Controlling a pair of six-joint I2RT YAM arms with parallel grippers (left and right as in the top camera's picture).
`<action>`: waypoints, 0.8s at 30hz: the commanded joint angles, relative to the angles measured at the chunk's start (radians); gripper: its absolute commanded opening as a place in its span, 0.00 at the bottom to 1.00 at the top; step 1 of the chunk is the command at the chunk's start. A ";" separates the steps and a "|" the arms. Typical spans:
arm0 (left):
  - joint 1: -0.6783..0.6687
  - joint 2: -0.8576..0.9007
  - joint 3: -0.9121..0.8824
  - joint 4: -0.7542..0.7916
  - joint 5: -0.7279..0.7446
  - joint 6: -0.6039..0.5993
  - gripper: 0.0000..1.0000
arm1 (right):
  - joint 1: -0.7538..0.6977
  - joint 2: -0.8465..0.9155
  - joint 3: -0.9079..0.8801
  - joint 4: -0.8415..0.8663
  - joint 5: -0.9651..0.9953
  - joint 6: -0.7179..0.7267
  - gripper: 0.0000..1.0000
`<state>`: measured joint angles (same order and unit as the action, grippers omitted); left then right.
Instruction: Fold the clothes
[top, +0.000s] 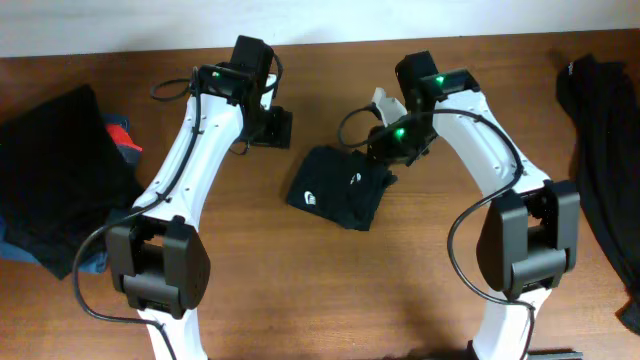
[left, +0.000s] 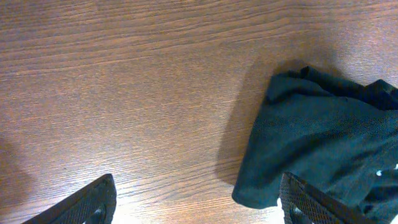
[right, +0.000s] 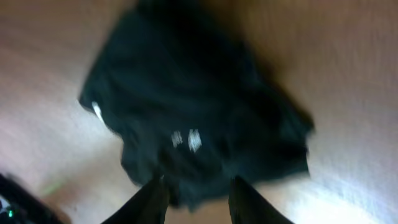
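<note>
The left arm (top: 195, 150) and the right arm (top: 490, 150) both have white link shells and bulky black joint housings (top: 160, 265). A thin black cable (top: 76, 275) loops beside each arm. Small green lights (top: 438, 80) glow on each arm, close to its gripper. The left gripper (left: 197, 183) has black fingers (left: 93, 202) with a fine mesh texture.

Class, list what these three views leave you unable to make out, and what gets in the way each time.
- Right wrist view: blur hides the shape of the logo on the shirt and whether the right gripper grips it.
- Left wrist view: frame edges cut off the shirt.
- Overhead: the right edge crops a dark garment.
</note>
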<state>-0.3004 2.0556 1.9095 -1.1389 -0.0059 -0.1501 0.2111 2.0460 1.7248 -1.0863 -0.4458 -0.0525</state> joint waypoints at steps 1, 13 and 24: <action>0.004 0.005 0.007 -0.002 -0.017 0.010 0.84 | 0.012 0.061 -0.031 0.048 -0.098 0.003 0.37; 0.004 0.005 0.007 -0.002 -0.016 0.009 0.84 | 0.020 0.239 -0.045 -0.058 0.166 0.035 0.42; 0.004 0.005 0.007 -0.010 -0.017 0.010 0.84 | 0.017 0.233 -0.001 -0.137 0.220 0.027 0.47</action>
<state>-0.3004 2.0556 1.9095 -1.1450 -0.0128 -0.1501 0.2325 2.2456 1.7100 -1.1831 -0.3340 -0.0257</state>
